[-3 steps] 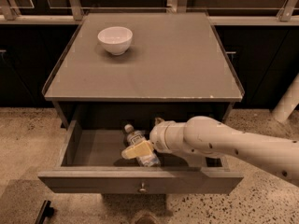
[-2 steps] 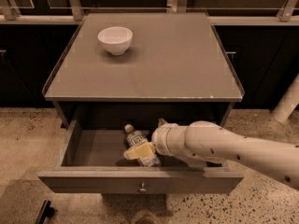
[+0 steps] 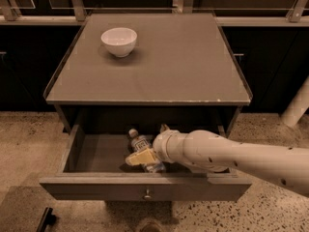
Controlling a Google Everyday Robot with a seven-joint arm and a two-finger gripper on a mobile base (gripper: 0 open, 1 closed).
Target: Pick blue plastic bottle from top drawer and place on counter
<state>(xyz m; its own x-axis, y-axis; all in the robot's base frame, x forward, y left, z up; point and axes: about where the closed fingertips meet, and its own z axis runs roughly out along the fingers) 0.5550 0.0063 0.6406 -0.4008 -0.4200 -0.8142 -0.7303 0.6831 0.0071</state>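
Observation:
The top drawer [image 3: 96,187] is pulled open, with a small round knob [image 3: 147,194] on its front panel. The blue plastic bottle [image 3: 140,143] lies inside it, white cap toward the back left, dark label up. My gripper [image 3: 151,144] reaches into the drawer from the right. It is open, with one yellowish finger [image 3: 141,157] lying across the bottle's lower half and the other fingertip [image 3: 164,128] just behind the bottle. The bottle rests on the drawer floor. The counter [image 3: 183,62] above is flat and grey-brown.
A white bowl [image 3: 119,41] stands on the counter's back left. My pale arm [image 3: 241,161] crosses the drawer's right half. Dark cabinets flank the unit, and a white post [image 3: 297,105] stands at the right. The floor is speckled.
My gripper has shifted slightly left over the bottle. The bottle and drawer have not moved.

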